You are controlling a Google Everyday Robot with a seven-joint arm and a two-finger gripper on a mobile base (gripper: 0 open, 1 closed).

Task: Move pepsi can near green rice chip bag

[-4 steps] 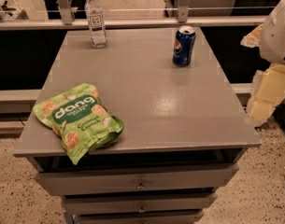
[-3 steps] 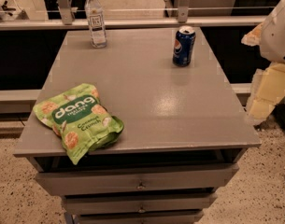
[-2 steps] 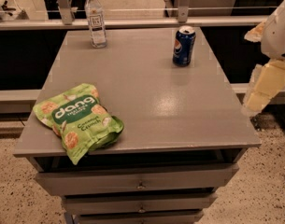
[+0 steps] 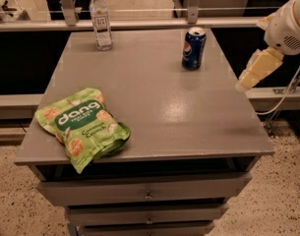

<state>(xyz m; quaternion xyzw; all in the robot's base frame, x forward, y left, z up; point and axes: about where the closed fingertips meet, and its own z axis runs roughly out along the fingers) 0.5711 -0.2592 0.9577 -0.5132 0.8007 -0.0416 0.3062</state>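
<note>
Three things sit on the grey cabinet top (image 4: 189,117): the pepsi can (image 4: 194,48) upright near the upper right corner, a clear water bottle (image 4: 101,19) at the upper left, and the green rice chip bag (image 4: 83,127) lying flat at the lower left, its bottom end hanging slightly over the front edge. Can and bag are well apart, on a diagonal across the top.

The gripper (image 4: 255,70) hangs off the right edge of the frame, beside the cabinet and below-right of the can, touching nothing. It is released, wide open.

The step in hand looks like the reach for the can. To do it well, I would bring the gripper in from the right at mid-height on the can, level and square, so the can is not nudged toward the back edge. Close on the body rather than the silver rim, lift clear, then carry it down-left and set it upright just beside the bag, not on its crinkled edge.
</note>
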